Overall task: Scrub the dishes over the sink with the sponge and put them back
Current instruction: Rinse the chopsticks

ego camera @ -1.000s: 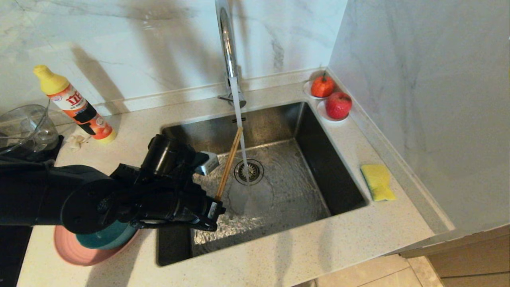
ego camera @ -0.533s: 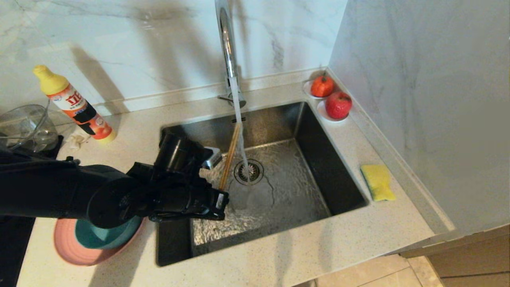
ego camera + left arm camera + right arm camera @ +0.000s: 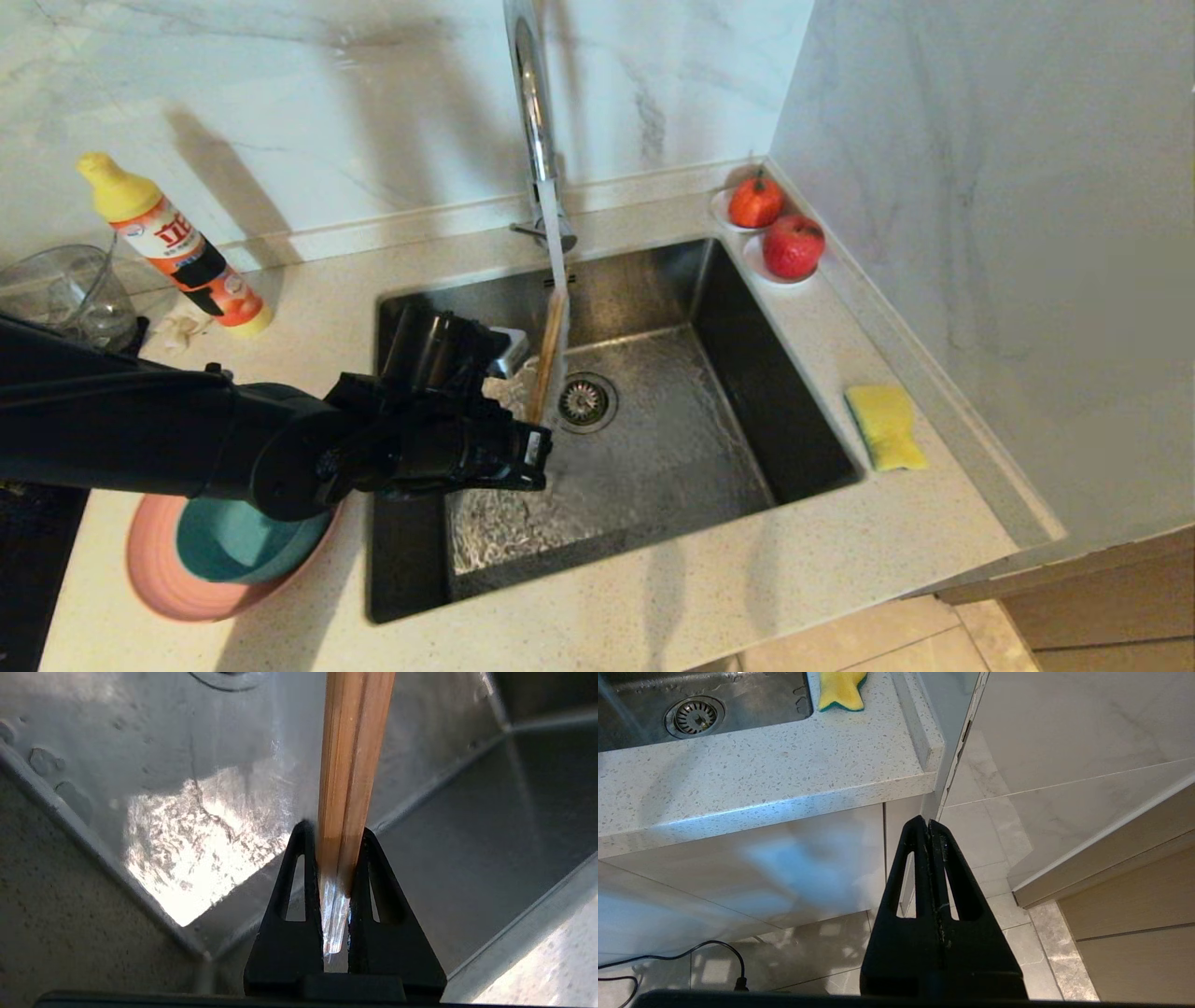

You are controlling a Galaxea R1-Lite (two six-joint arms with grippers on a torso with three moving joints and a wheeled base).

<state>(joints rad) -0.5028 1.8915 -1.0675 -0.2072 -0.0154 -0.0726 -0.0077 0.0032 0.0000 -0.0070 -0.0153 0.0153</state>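
My left gripper is shut on the thick ends of two wooden chopsticks. It holds them over the steel sink with their tips up in the water running from the chrome faucet. The teal bowl sits in the pink plate on the counter left of the sink, partly hidden by my left arm. On the counter right of the sink lies the yellow sponge. My right gripper is shut on nothing and parked out past the counter's front edge.
Water pools around the drain. An orange detergent bottle and a clear glass bowl stand at the back left. Two red fruits sit on small dishes at the sink's back right corner. A marble wall borders the right side.
My left arm has reached farther over the sink toward the faucet, bringing the chopsticks into the water stream. More of the teal bowl now shows. The right arm has not moved.
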